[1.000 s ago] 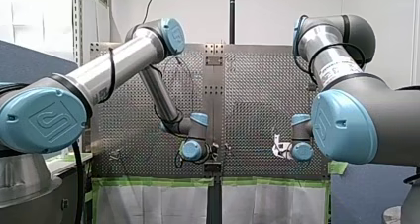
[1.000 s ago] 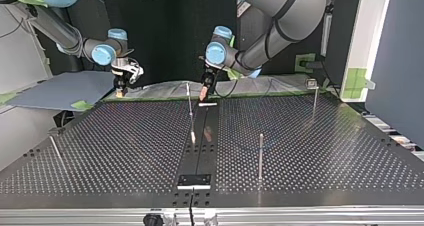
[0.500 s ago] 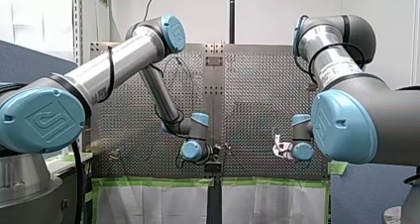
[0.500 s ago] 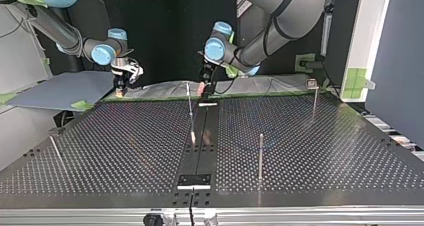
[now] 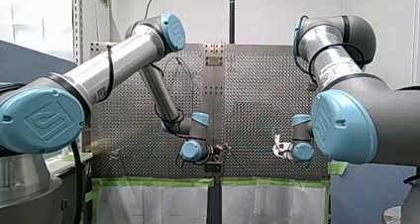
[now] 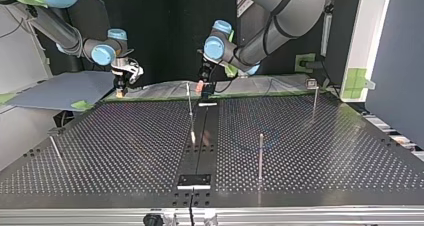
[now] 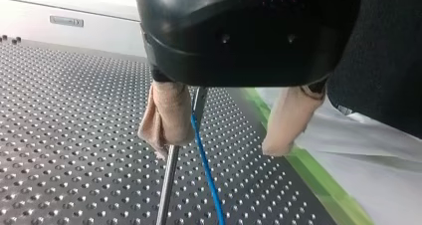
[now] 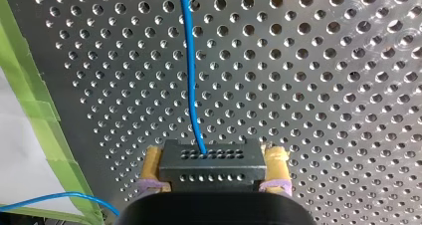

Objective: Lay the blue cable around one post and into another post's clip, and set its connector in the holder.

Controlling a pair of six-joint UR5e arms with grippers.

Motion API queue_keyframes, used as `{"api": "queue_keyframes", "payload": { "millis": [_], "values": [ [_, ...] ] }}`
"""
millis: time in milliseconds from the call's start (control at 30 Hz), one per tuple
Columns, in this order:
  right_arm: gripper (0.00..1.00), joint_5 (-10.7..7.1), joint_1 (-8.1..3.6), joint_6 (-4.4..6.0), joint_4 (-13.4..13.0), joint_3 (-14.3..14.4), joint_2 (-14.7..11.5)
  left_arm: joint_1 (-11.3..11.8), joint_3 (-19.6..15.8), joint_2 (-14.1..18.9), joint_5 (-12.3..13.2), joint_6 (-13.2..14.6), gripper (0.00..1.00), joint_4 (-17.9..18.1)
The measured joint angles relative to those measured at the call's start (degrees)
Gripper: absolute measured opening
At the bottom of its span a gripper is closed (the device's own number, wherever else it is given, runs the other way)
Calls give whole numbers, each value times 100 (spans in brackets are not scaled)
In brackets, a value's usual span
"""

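Raised slightly in the top view since a second ago, my left tool (image 7: pixel 218 146) hangs spread open, the blue cable (image 7: pixel 204 165) running between its fingers beside a post (image 7: pixel 168 185). My right tool (image 8: pixel 214 169) clamps the connector (image 8: pixel 211 160) above the bench (image 8: pixel 323 85).

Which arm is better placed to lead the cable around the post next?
Left, probably: my left gripper hangs open with the blue cable between its pads, beside a post. My right gripper is shut on the connector.

Front cam & top cam face each other across table (image 6: pixel 325 151); wrist cams close-up.
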Motion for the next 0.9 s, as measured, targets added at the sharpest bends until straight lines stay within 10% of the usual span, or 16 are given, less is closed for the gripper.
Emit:
{"api": "queue_keyframes", "payload": {
  "millis": [900],
  "values": [
    [18,-26,-9,43,-1,-1,26,8,2,142,-78,178,98,-197]
  ]
}}
